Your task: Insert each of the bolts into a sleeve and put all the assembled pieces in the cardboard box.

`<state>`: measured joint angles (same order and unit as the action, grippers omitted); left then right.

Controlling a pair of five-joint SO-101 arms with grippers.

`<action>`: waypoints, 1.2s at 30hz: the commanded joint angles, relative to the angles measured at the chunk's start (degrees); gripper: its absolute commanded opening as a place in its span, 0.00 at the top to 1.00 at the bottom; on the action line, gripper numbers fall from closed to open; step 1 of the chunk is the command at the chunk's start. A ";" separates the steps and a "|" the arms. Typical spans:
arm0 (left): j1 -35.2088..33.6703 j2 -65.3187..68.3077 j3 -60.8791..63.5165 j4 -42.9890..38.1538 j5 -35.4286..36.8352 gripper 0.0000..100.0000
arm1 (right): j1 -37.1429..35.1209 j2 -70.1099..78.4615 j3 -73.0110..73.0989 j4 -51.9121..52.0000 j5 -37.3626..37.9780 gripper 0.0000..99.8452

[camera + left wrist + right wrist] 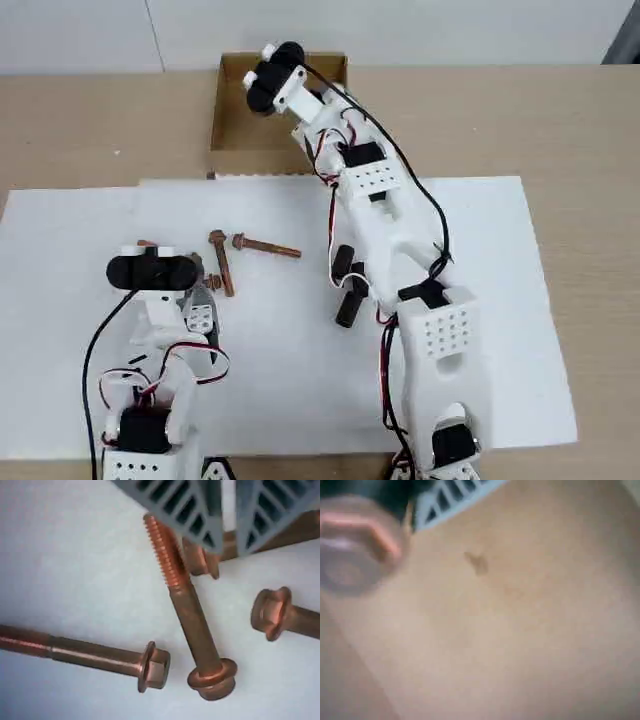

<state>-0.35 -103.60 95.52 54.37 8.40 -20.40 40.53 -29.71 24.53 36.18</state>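
Observation:
Several copper bolts lie on the white paper (270, 370). One bolt (192, 615) points its thread at my left gripper (229, 550), which hangs just above them, nearly shut with a thin gap and nothing held. Three more bolts (90, 655) (280, 612) lie beside it. In the high view the left gripper (203, 300) is next to the bolts (222, 265) (267, 246). My right gripper (265, 88) is over the cardboard box (232, 125), shut on a dark sleeve (370, 492) with a blurred copper bolt end (355, 545) in it, above the box floor (530, 630).
Three black sleeves (343, 264) (350, 302) lie on the paper beside the right arm. The box stands at the back edge of the paper, on the wooden table (560, 120). The paper between the arms has bolts and sleeves on it.

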 commanded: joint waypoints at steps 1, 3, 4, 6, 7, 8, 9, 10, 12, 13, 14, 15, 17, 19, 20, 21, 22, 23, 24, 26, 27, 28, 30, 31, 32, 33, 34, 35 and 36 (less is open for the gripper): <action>0.09 -0.62 -0.13 -0.09 0.44 1.00 | -0.31 -1.45 -4.40 0.40 0.35 0.85; 0.09 -0.62 -0.13 -0.09 0.44 1.00 | -0.22 -1.54 -4.48 0.40 0.35 0.85; 0.09 -0.62 -0.13 -0.09 0.44 1.00 | -0.22 -1.54 -4.57 0.40 0.26 0.85; 0.09 -0.62 -0.13 -0.09 0.44 1.00 | 0.04 -2.42 -4.57 0.40 0.18 0.85; 0.09 -0.62 -0.13 -0.09 0.44 1.00 | 0.13 -3.47 -4.57 0.75 0.18 0.85; 0.09 -0.62 -0.13 -0.09 0.44 1.00 | 0.22 -4.88 -4.57 1.71 0.09 0.85; 0.09 -0.62 -0.13 -0.09 0.44 1.00 | 0.22 -6.11 -4.57 3.03 0.09 0.85; 0.09 -0.62 -0.13 -0.09 0.44 1.00 | 0.31 -7.34 -4.57 4.70 0.09 0.85; 0.09 -0.62 -0.13 -0.09 0.44 1.00 | 0.40 -9.54 -4.57 8.66 0.00 0.85; 0.09 -0.62 -0.13 -0.09 0.44 1.00 | 0.40 -10.42 -4.57 10.86 0.00 0.85; 0.09 -0.62 -0.13 -0.09 0.44 1.00 | 0.40 -11.47 -4.57 13.05 0.00 0.85; 0.00 -0.62 -0.13 -0.09 0.44 1.00 | 0.40 -12.79 -4.57 15.78 0.00 0.85; 0.00 -0.62 -0.13 -0.09 0.44 1.00 | 0.31 -15.60 -4.57 21.41 -0.09 0.88; 0.00 -0.62 -0.13 -0.09 0.44 1.00 | 0.22 -17.98 -4.57 25.98 -0.09 0.94; 0.00 -0.62 -0.13 -0.09 0.44 1.00 | 0.22 -19.12 -4.57 28.26 -0.09 0.97; 0.00 -0.62 -0.13 -0.09 0.44 1.00 | 0.31 -20.26 -4.57 30.37 0.00 1.00; 0.00 -0.62 -0.13 -0.09 0.44 1.00 | 0.40 -21.14 -4.57 32.31 0.00 1.00; 0.00 -0.62 -0.13 -0.09 0.44 1.00 | 0.66 -22.02 -4.57 34.15 0.00 0.99; 0.00 -0.62 -0.13 -0.09 0.44 1.00 | 1.10 -22.99 -4.57 35.91 0.00 0.98; 0.00 -0.62 -0.13 -0.09 0.44 1.00 | 1.45 -24.57 -4.57 39.16 0.00 0.99; 0.00 -0.62 -0.13 -0.09 0.44 1.00 | 1.54 -25.19 -4.57 40.92 0.00 1.00; 0.00 -0.62 -0.13 -0.09 0.44 1.00 | 1.63 -25.89 -4.57 42.95 0.00 1.00; 0.00 -0.62 -0.13 -0.09 0.44 1.00 | 1.63 -27.47 -4.57 47.60 0.00 1.00; 0.00 -0.62 -0.13 -0.09 0.44 1.00 | 1.63 -28.26 -4.57 50.24 0.00 1.00; 0.00 -0.62 -0.13 -0.09 0.44 1.00 | 1.63 -28.97 -4.57 52.97 0.00 1.00; 0.00 -0.62 -0.13 -0.09 0.44 1.00 | 1.63 -29.58 -4.57 55.87 0.00 1.00; 0.00 -0.62 -0.13 -0.09 0.44 1.00 | 1.63 -30.11 -4.57 59.03 0.00 1.00; 0.00 -0.62 -0.13 -0.09 0.44 1.00 | 1.63 -30.37 -4.57 61.05 0.00 1.00; 0.00 -0.62 -0.13 -0.09 0.44 1.00 | 1.63 -30.64 -4.57 63.52 0.00 1.00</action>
<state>-0.35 -103.60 95.52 54.37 8.40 -19.25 13.89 -31.38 81.58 36.18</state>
